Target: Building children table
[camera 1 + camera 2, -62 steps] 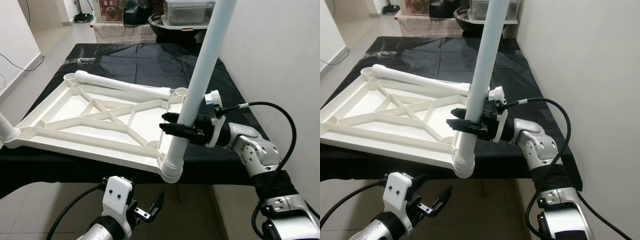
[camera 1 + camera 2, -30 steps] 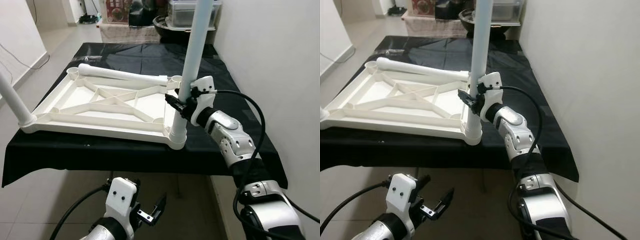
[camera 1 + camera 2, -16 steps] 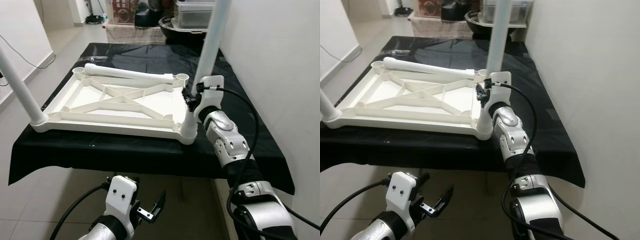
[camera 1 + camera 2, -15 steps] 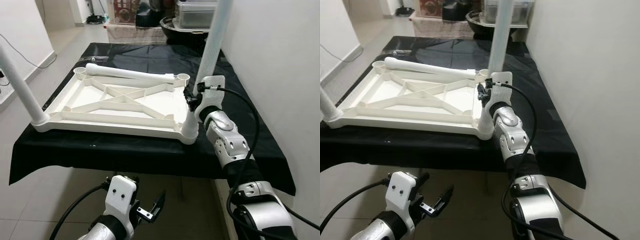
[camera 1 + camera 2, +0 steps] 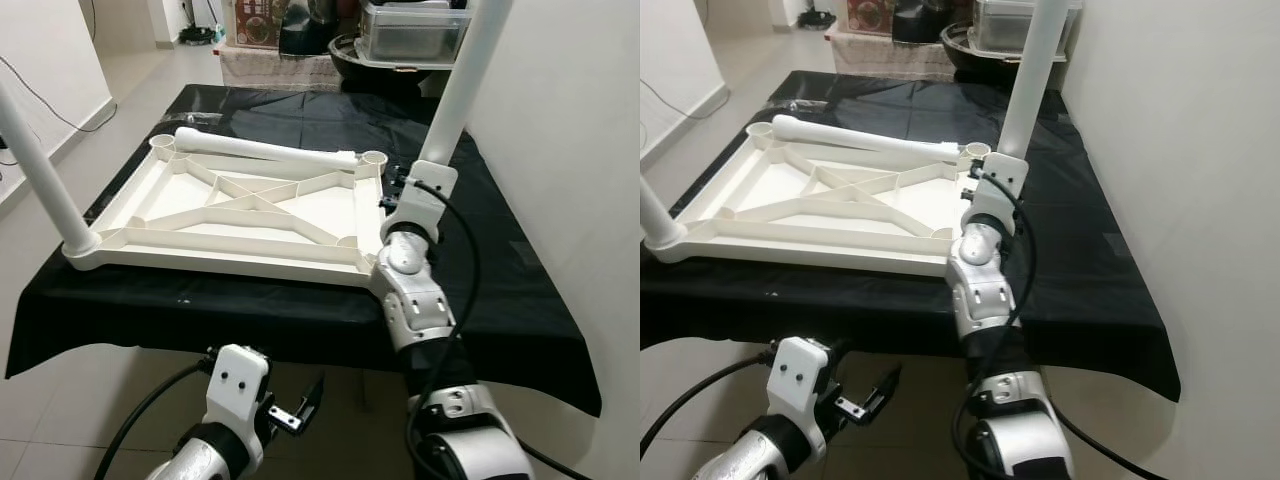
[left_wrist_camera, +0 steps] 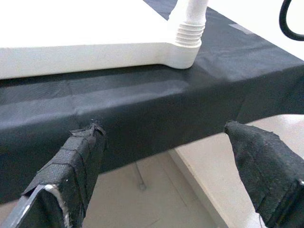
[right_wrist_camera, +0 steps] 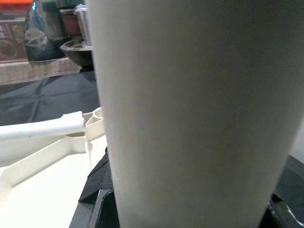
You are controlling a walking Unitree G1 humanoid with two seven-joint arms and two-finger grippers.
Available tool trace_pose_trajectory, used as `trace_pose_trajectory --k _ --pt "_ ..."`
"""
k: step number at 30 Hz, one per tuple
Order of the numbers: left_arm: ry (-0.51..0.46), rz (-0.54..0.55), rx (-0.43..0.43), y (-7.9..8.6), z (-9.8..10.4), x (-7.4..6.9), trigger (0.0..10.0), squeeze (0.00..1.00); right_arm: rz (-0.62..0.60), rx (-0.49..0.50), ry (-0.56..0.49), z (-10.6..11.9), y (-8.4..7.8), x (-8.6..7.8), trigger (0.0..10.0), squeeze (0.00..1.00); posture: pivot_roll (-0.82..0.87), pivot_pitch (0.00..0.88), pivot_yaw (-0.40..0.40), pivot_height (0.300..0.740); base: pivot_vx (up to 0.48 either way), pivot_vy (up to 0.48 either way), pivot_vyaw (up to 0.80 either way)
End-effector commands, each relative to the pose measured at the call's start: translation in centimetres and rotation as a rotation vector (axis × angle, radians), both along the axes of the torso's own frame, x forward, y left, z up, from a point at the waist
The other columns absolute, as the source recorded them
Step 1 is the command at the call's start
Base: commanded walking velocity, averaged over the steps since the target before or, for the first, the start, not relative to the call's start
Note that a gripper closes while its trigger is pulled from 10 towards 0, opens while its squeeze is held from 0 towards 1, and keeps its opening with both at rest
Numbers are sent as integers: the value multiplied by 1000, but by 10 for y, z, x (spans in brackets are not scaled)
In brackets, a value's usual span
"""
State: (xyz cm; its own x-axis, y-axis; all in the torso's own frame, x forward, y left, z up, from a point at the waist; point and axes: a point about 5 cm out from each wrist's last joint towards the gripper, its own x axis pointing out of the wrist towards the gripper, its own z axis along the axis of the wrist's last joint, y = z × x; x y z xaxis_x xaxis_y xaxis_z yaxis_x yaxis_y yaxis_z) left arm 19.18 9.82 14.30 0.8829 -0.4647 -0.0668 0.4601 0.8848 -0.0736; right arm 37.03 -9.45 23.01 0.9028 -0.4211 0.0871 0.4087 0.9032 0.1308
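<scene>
You had the tabletop (image 5: 250, 215) upside down on the black-draped surface (image 5: 480, 270). Two legs stood in its near corners; your right claw (image 5: 975, 195) pinched one leg (image 5: 455, 90). A spare leg (image 5: 265, 150) lay across the far edge, two sockets unfilled. Left claw (image 6: 161, 175) hung spread below.

Smooth white plastic tabletop (image 5: 250, 215) and legs (image 5: 455, 95), faintly glossy; the black table cover (image 5: 500, 290) shines like thin sheeting (creased); left gripper's fingers (image 6: 71, 175) wear rough woven tape.
</scene>
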Motion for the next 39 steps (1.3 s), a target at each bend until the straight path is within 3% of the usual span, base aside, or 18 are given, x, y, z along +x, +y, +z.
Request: trace_pose_trajectory --k 1,3,6,9,12,24,27,30,31,33,39 --pt "20 3 5 0 -5 -1 10000 0 -64 32 179 -36 -1 -4 10000 0 78 121 -52 740 0 0 0" --pt "20 3 5 0 -5 -1 10000 0 -64 32 179 -36 -1 -4 10000 0 78 121 -52 740 0 0 0" --pt "22 -1 5 -1 -7 0 10000 0 -89 80 217 -36 18 -13 10000 0 79 107 -53 740 0 0 0" --pt "25 -2 5 -2 -8 0 10000 0 -58 88 211 -33 24 -15 10000 0 75 102 -53 740 0 0 0" --pt "27 -2 5 -2 -9 0 10000 0 -32 40 190 -29 24 -15 10000 0 74 102 -51 740 0 0 0" --pt "25 -6 7 -1 -10 3 10000 0 -42 57 180 -27 21 -16 10000 0 73 112 -47 740 0 0 0" --pt "24 -9 9 -2 -11 3 10000 0 -43 57 135 -17 16 -15 10000 0 74 116 -44 740 0 0 0" --pt "24 -11 12 -2 -11 3 10000 0 -68 43 27 14 3 -9 10000 0 71 111 -46 740 0 0 0" --pt "24 -11 12 -2 -11 3 10000 0 -68 43 27 14 3 -9 10000 0 71 111 -46 740 0 0 0" --pt "22 -14 14 -2 -11 3 10000 0 -83 28 -69 42 -3 -5 10000 0 72 109 -48 740 0 0 0" --pt "21 -17 17 -2 -12 4 10000 0 -78 29 -126 60 -5 -4 10000 0 70 111 -47 740 0 0 0"
